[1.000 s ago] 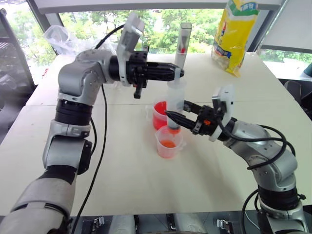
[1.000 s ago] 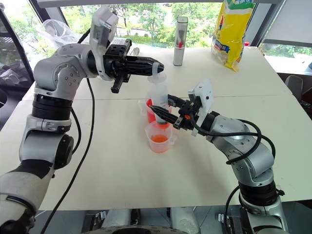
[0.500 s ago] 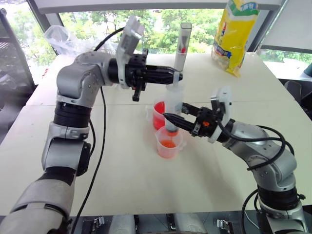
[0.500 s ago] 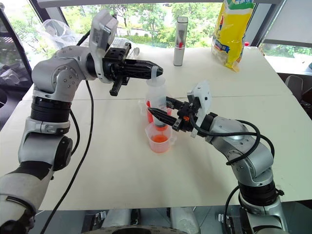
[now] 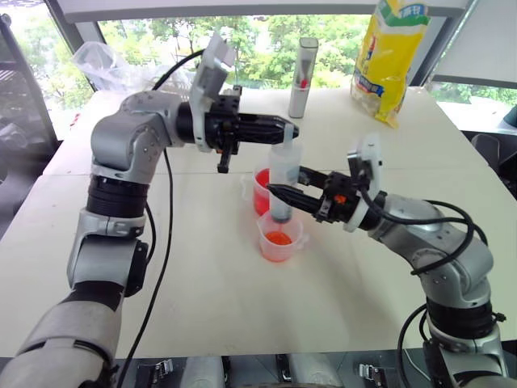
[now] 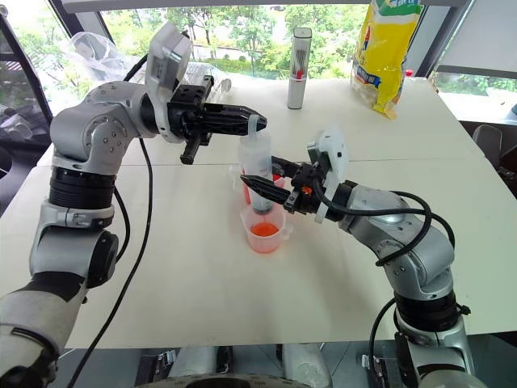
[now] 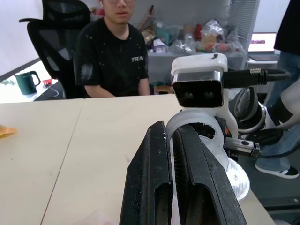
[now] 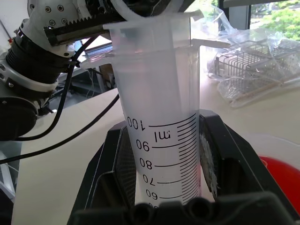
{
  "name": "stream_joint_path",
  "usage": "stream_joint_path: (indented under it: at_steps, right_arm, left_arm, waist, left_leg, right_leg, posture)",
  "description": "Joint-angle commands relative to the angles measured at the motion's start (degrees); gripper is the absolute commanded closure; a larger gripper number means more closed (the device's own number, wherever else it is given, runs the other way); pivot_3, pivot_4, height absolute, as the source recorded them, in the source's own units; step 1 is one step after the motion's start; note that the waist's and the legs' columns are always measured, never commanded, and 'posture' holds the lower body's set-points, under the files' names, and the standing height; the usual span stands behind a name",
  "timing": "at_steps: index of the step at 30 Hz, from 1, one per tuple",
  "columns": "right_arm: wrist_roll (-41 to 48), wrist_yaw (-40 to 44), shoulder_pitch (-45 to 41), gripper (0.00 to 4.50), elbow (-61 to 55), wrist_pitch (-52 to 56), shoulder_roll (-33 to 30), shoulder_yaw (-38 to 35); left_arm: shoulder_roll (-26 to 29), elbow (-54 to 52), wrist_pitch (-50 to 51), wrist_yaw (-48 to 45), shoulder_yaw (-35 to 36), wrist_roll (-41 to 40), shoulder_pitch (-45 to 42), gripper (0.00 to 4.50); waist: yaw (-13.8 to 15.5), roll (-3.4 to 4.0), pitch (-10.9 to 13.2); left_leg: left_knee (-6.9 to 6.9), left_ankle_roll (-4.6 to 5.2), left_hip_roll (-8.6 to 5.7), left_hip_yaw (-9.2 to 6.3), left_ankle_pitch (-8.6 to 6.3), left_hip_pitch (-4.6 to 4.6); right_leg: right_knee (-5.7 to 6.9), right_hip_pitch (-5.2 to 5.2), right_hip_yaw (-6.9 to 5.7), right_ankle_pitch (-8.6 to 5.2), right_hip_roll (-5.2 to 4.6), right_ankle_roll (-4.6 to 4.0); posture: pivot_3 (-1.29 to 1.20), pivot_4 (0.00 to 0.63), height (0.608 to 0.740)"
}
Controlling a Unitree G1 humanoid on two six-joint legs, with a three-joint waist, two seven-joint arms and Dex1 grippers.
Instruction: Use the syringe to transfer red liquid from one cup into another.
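The right gripper [image 5: 279, 194] clasps the syringe [image 5: 283, 174] barrel upright over the small cup [image 5: 279, 238]. The left gripper [image 5: 287, 129], clenched on the plunger top, has sunk since a second ago, pressing the plunger lower. The red cup [image 5: 262, 188] stands just behind. Farther back are a grey tube [image 5: 304, 66] and a yellow bag [image 5: 393, 52].

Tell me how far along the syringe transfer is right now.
Done: some red liquid already sits in the bottom of the smaller cup.

In hand: the right hand is shut on the syringe barrel, held upright over that cup, and the left hand is shut on the plunger top.

Left: the larger cup behind still looks mostly full, so further draws seem likely.
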Motion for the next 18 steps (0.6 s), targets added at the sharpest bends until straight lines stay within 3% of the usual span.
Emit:
stream_joint_path:
  at_steps: [1,18]
  right_arm:
    - [3.2,-0.8,-4.4,3.02,-1.7,-1.7,0.6,-4.2]
    - [7.1,-2.1,-5.0,3.02,-1.6,0.4,-0.2,-5.0]
  left_arm:
    - [-1.1,-3.6,0.7,-1.4,-4.5,0.0,2.1,4.46]
    - [-0.9,-3.1,0.6,-0.2,-3.7,0.4,1.4,4.46]
  waist:
    - [0.0,0.00,0.0]
    - [0.0,0.00,0.0]
  left_leg:
    - [0.00,0.00,0.00,-0.01,0.00,0.00]
    - [0.00,0.00,0.00,-0.03,0.00,-0.03]
  right_leg:
    - [0.00,0.00,0.00,0.00,0.00,0.00]
    - [-0.03,0.00,-0.01,0.00,0.00,0.00]
  posture:
    - [0.00,0.150,0.740]
    - [0.00,0.150,0.740]
